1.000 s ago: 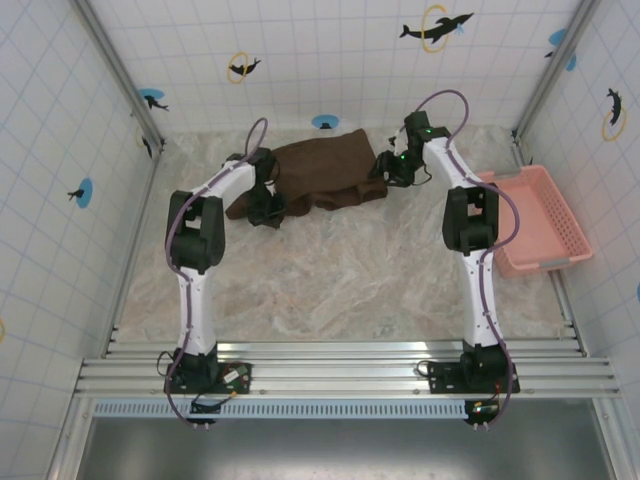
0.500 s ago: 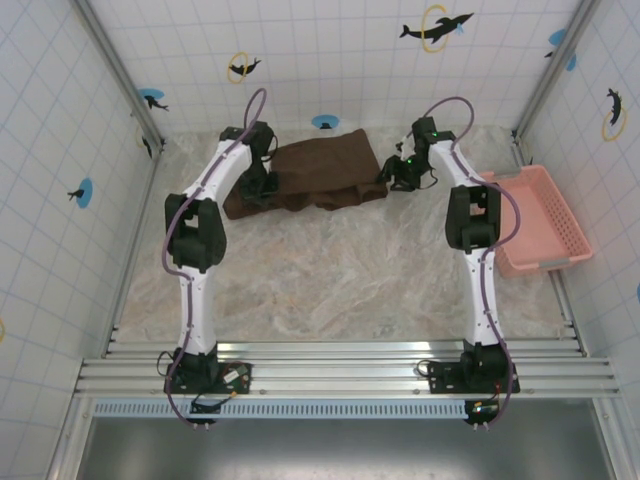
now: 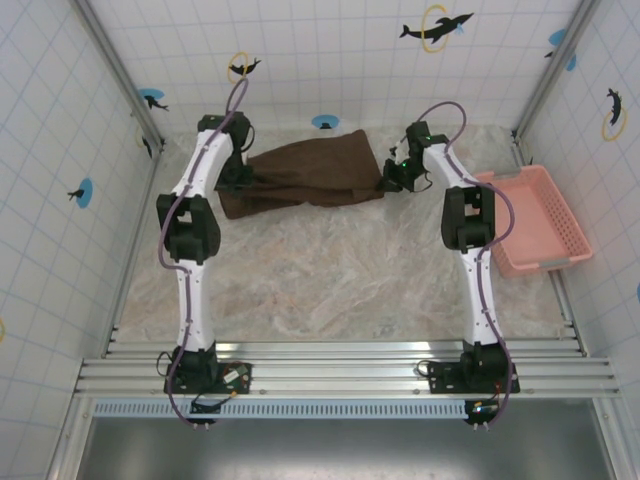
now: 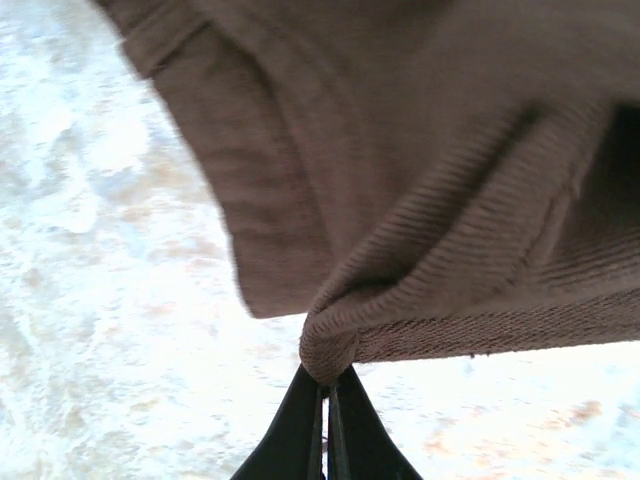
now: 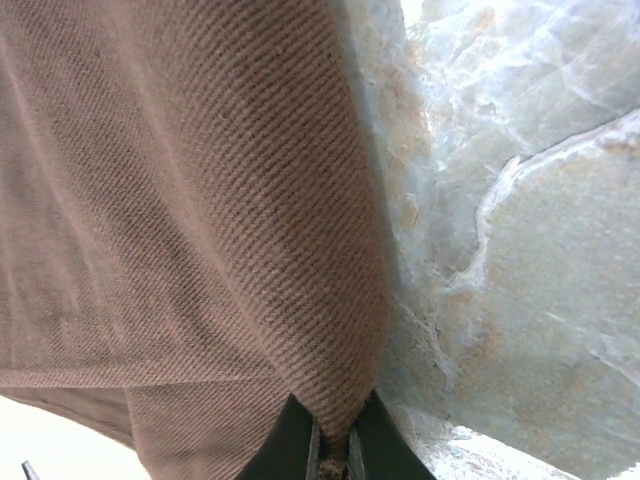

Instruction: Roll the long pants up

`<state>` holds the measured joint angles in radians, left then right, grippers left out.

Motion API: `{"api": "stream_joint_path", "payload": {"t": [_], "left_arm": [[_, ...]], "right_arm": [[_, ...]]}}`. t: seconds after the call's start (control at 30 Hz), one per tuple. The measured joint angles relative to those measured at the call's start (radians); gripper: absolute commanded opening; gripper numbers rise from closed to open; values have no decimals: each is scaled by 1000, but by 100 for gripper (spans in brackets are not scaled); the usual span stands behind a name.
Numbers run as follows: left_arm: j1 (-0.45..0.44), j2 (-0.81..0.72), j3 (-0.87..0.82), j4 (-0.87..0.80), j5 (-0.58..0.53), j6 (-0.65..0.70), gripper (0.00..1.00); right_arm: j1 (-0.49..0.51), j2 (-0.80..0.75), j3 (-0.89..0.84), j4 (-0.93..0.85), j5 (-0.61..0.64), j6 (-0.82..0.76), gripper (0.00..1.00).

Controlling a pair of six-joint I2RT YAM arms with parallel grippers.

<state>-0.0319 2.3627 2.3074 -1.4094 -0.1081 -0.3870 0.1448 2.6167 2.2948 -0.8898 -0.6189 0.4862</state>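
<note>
The long pants lie as a dark brown folded bundle at the far side of the table, close to the back wall and stretched across between the two arms. The left end sits lower and nearer than the right end, so the bundle runs at a slight slant.

The left gripper is clamped on a thick ribbed hem at the left end; in the left wrist view the two black fingers meet with the bunched edge pinched at their tips, and the cloth hangs clear above the pale marbled surface. The right gripper is closed on a corner of the right end, where a point of twilled cloth is caught between its fingers, with the cloth's right edge running beside bare tabletop.

Behind the pants there is little room before the tiled wall. In front of them the whole middle and near part of the table is open as far as the metal rails at the arm bases. A pink basket sits against the right wall, well apart from the pants.

In count: one pair of pants, one basket, two arms, two grippers.
</note>
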Motion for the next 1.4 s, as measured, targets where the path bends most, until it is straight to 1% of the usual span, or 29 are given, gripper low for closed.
{"api": "stream_joint_path", "payload": {"t": [0.1, 0.23, 0.43, 0.47, 0.5, 0.53, 0.57, 0.63, 0.67, 0.73, 0.77, 0.83, 0.93, 1.03, 1.17, 1.23, 1.3, 1.4], "left_arm": [[43, 0, 0, 0, -11, 19, 0], [53, 0, -30, 2, -24, 24, 0], [51, 0, -246, 47, -33, 23, 0], [51, -1, -285, 61, -33, 23, 2], [51, -2, -323, 76, -33, 22, 7], [52, -3, -348, 87, -33, 20, 14], [53, -3, -370, 95, -37, 19, 37], [67, -8, -391, 90, -77, 16, 56], [80, -14, -393, 92, -87, 16, 67], [101, -24, -393, 95, -103, 13, 82], [112, -29, -393, 99, -111, 5, 88], [124, -43, -394, 107, -116, -10, 97], [120, -105, -422, 131, -111, -37, 97], [106, -196, -434, 144, -97, -62, 97], [90, -287, -434, 172, -61, -117, 97], [89, -293, -433, 191, -38, -147, 97], [89, -267, -424, 204, -10, -183, 97], [88, -182, -392, 222, 24, -240, 97]], "right_arm": [[2, -8, -24, 5, -19, -6, 0], [10, -44, -92, 11, -34, -21, 0], [11, -124, -237, 19, -37, -52, 0], [12, -138, -262, 23, -39, -58, 0], [14, -155, -293, 27, -42, -63, 7], [16, -170, -320, 29, -45, -66, 17], [19, -186, -349, 28, -44, -71, 31], [20, -226, -397, 27, -52, -83, 47], [21, -249, -418, 23, -29, -88, 53], [20, -285, -446, 2, 10, -108, 61], [20, -295, -448, -11, 34, -117, 62], [20, -311, -444, -31, 72, -136, 63], [20, -313, -386, -63, 109, -148, 63], [21, -300, -285, -76, 126, -150, 63], [25, -233, -127, -69, 134, -144, 64], [31, -176, -54, -67, 133, -137, 64], [39, -109, 13, -65, 132, -127, 64], [57, -5, 92, -67, 133, -112, 63]]}}
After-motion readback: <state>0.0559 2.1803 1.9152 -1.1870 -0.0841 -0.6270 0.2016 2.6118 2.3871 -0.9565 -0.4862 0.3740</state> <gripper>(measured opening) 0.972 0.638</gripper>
